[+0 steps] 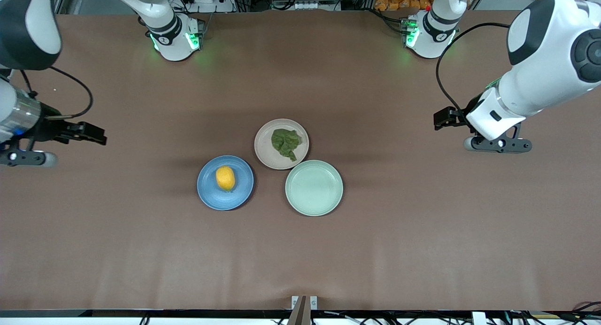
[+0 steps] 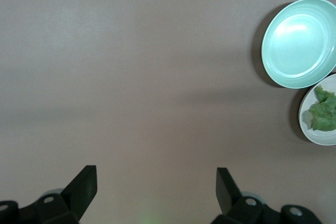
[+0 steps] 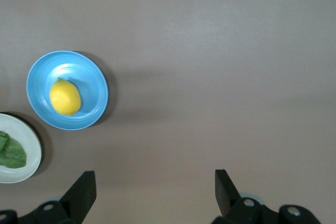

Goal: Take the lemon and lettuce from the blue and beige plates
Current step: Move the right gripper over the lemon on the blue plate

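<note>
The lemon [image 1: 225, 178] lies on the blue plate [image 1: 206, 193] in the middle of the table. The lettuce [image 1: 286, 143] lies on the beige plate [image 1: 265, 151], which stands beside the blue plate and farther from the front camera. My left gripper [image 1: 497, 145] hangs open and empty over bare table at the left arm's end; its wrist view [image 2: 156, 182] shows the lettuce [image 2: 324, 111] at the frame's edge. My right gripper [image 1: 26, 158] hangs open and empty over the right arm's end; its wrist view [image 3: 155, 182] shows the lemon [image 3: 65, 97] on the blue plate [image 3: 89, 77].
An empty mint-green plate [image 1: 313, 188] stands next to the beige plate, nearer to the front camera and toward the left arm's end. It also shows in the left wrist view [image 2: 299, 43]. Brown table surface [image 1: 422, 231] surrounds the three plates.
</note>
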Action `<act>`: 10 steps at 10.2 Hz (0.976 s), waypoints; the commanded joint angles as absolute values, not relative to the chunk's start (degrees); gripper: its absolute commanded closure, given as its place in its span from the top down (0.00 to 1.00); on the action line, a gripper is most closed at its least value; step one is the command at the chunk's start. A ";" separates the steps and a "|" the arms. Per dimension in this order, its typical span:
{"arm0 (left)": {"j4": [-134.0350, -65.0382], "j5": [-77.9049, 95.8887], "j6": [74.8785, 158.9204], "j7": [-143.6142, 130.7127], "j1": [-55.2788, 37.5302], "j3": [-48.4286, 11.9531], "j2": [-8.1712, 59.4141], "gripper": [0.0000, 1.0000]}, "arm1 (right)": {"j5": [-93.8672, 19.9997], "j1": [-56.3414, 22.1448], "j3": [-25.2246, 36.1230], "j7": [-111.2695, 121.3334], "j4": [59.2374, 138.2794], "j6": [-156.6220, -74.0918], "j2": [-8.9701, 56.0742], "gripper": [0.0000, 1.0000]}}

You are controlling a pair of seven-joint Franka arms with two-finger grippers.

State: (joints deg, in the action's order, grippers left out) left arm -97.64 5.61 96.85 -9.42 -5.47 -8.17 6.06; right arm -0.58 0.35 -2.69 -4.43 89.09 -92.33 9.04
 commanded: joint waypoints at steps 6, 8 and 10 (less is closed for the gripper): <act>-99.49 7.03 100.19 -10.55 -5.89 -8.35 7.73 1.00 | -7.12 -6.67 -2.55 -14.14 88.33 -99.39 16.95 1.00; -99.49 7.03 100.37 -10.55 -5.80 -8.44 8.17 1.00 | -6.60 -10.00 -2.55 -16.68 88.33 -103.51 20.90 1.00; -99.49 6.94 100.55 -10.55 -5.80 -8.44 8.96 1.00 | -6.50 -12.12 -2.55 -17.66 88.59 -108.43 24.77 1.00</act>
State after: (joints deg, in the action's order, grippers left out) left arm -99.15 5.70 99.78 -9.45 -5.92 -8.26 8.66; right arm -6.32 -10.89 -2.84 -16.21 89.37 -106.02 21.89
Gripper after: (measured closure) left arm 0.000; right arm 0.000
